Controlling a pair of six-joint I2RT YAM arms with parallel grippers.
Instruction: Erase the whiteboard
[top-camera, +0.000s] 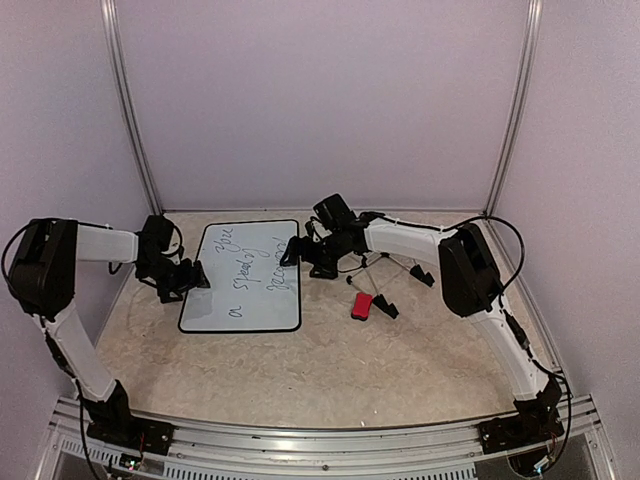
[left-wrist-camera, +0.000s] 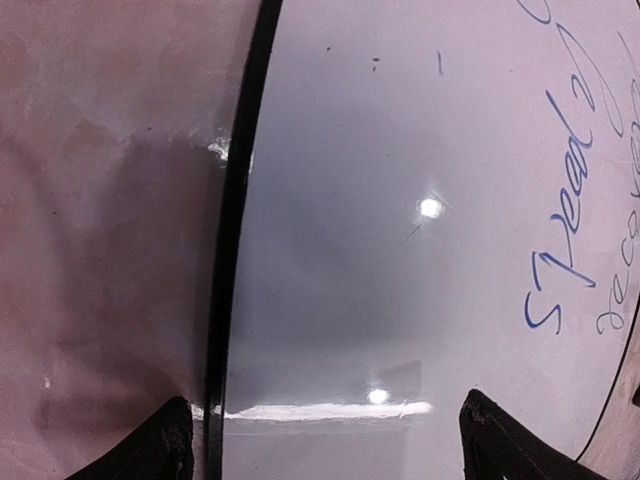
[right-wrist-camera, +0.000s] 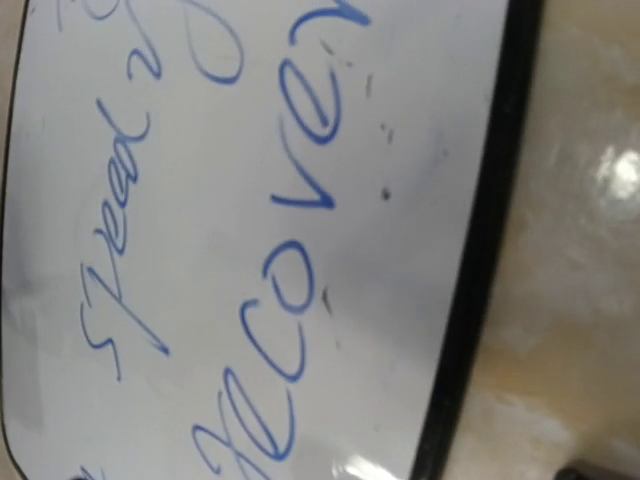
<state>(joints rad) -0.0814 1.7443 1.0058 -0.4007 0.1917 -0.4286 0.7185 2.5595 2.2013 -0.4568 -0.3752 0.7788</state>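
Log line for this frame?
white rectangular whiteboard: blue handwriting intact | left tool: open, at left rim | right tool: at right rim | red eraser block: on table, unheld

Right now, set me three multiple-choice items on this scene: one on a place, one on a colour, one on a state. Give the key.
1. Relative to the whiteboard, the red eraser lies: A on it; B to its right, on the table; C to its left.
2. The writing is: A blue; B green; C red.
3. The whiteboard is: A wiped clean; B standing upright; C lying flat, written on.
Key: 1 B, the top view shows it apart from the right edge; 2 A, both wrist views show blue strokes; 3 C, words cover its right part.
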